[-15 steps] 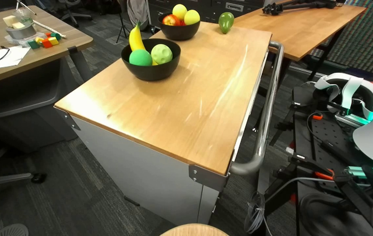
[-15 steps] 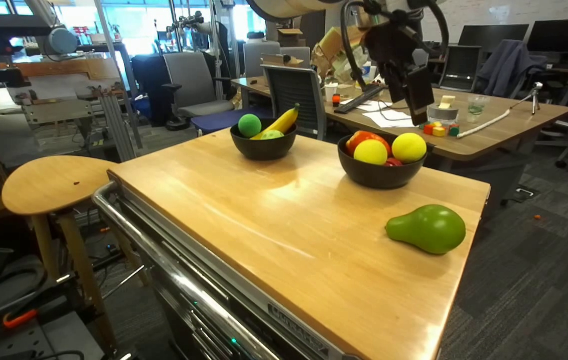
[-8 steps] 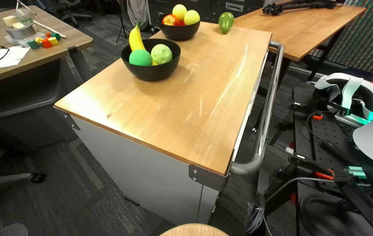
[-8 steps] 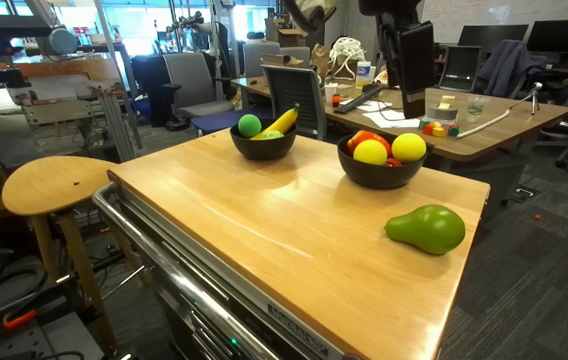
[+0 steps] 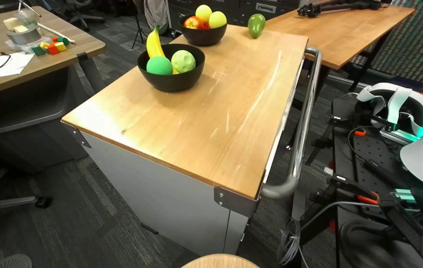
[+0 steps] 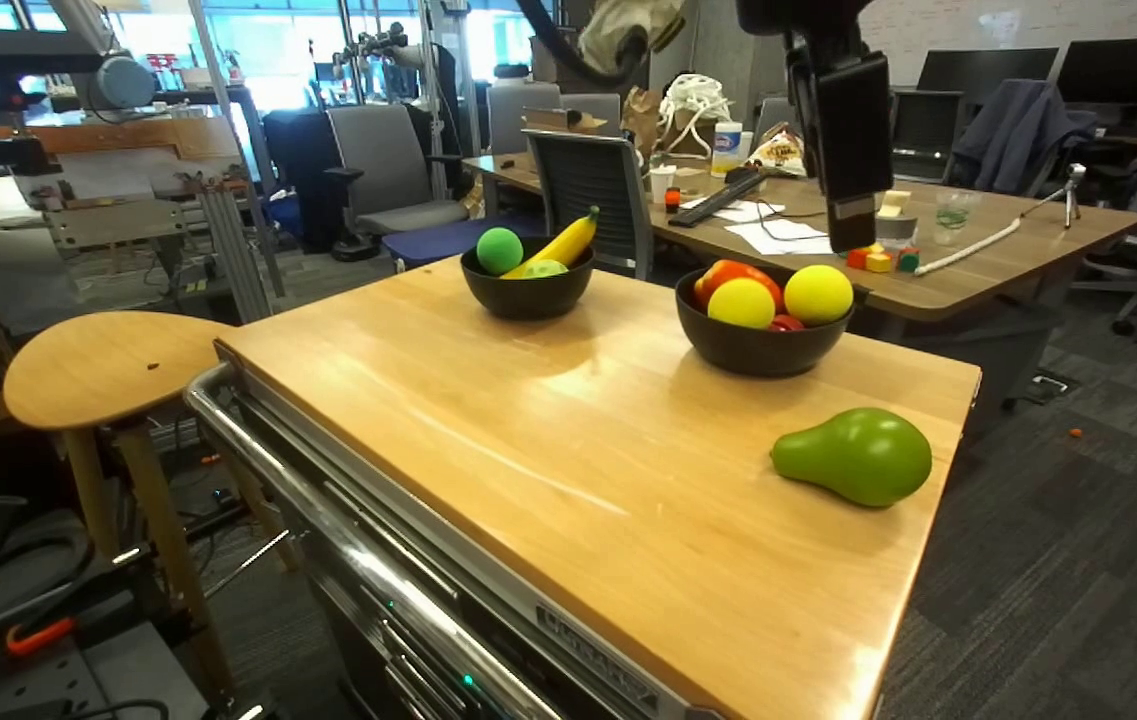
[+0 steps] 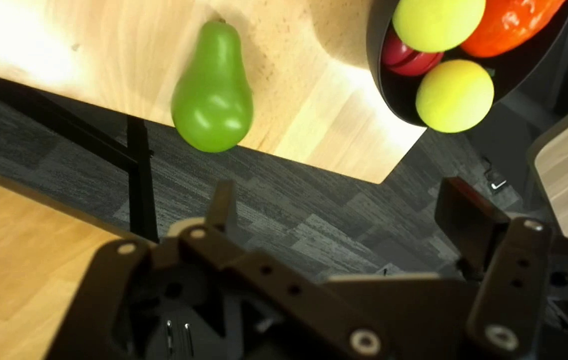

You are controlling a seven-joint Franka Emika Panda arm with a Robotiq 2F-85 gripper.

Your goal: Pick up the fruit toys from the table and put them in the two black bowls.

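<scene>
Wrist view: the black two-jawed tool [image 7: 341, 207] has its jaws wide apart and holds nothing. Ahead, toward this view's left jaw, the glossy green plastic pear [image 7: 213, 97] lies on its side on the light wooden desk [image 7: 313, 117], fat end toward the tool and near the edge. Reaching it seems the step in hand: centre the jaws across its width, descend straight and close on the body, since an off-centre pinch may roll it off. Ahead of the opposite jaw, the round matte black bowl [image 6: 766, 348] holds two round yellow fruit toys [image 7: 455, 96] rising above its rim; a low, slow release there looks safest. Farthest from the tool, another round matte black bowl [image 6: 528, 302] holds a curved yellow banana [image 6: 563, 245].
</scene>
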